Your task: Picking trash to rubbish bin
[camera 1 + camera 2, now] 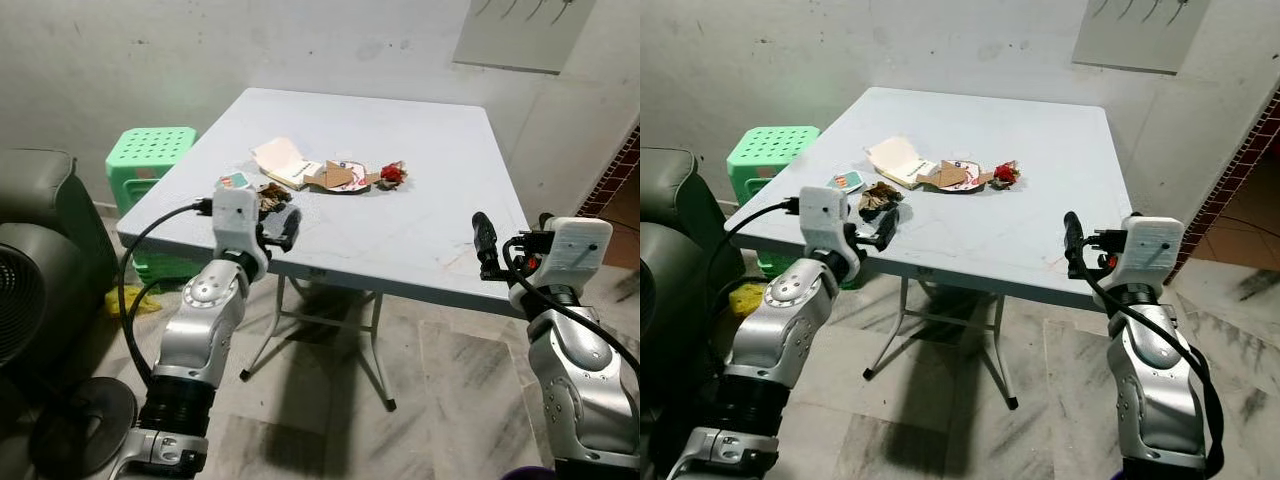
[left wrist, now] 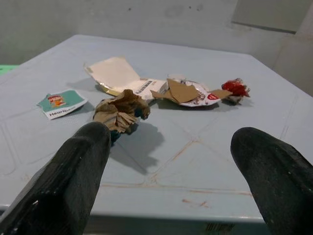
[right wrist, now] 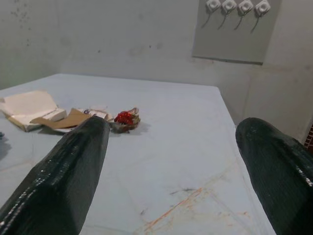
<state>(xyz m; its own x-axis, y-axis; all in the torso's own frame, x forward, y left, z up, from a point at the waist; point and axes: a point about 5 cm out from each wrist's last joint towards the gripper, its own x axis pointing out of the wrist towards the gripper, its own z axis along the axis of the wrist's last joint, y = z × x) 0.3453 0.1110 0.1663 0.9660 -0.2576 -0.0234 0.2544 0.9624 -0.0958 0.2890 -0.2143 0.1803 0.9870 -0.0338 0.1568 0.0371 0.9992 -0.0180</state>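
While my left gripper (image 2: 166,176) hovers at the counter (image 1: 420,230) edge, jaws wide and empty, the crumpled brown paper (image 2: 120,111) lies just ahead (beside a teal packet (image 2: 61,103)), the red wrapper (image 3: 125,118) farther right; my right gripper (image 3: 171,166) gapes, holding nothing.

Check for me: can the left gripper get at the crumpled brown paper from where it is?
Probably yes. The left gripper is open at the table's near edge, the crumpled brown paper lies just ahead, and nothing lies between.
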